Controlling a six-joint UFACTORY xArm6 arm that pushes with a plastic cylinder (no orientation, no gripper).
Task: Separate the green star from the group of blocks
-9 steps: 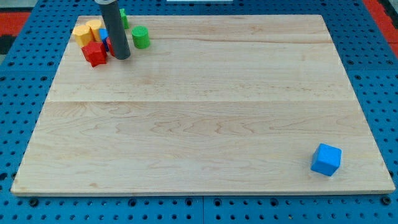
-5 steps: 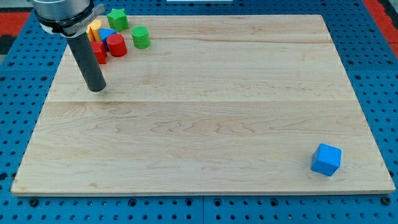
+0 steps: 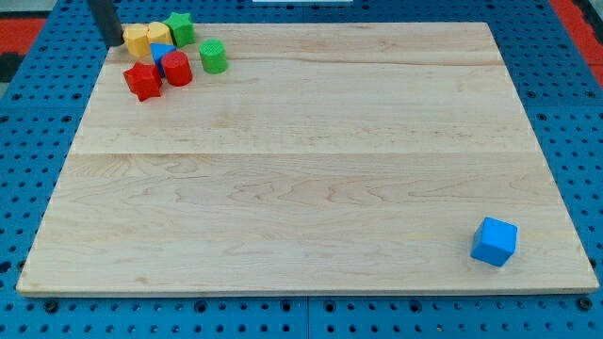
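The green star (image 3: pixel 179 27) sits at the view's top left, touching the top right of a cluster: two yellow blocks (image 3: pixel 144 38), a small blue block (image 3: pixel 160 51), a red cylinder (image 3: pixel 176 68) and a red star-like block (image 3: pixel 143 80). A green cylinder (image 3: pixel 213 56) stands just right of the cluster. My tip (image 3: pixel 113 41) is at the board's top left corner, just left of the yellow blocks and well left of the green star.
A blue cube (image 3: pixel 495 241) lies alone near the bottom right corner of the wooden board (image 3: pixel 311 160). Blue pegboard surrounds the board.
My tip went from the cluster's right side down and left onto the open board, then up to the top left corner. The yellow blocks now lie close against the green star.
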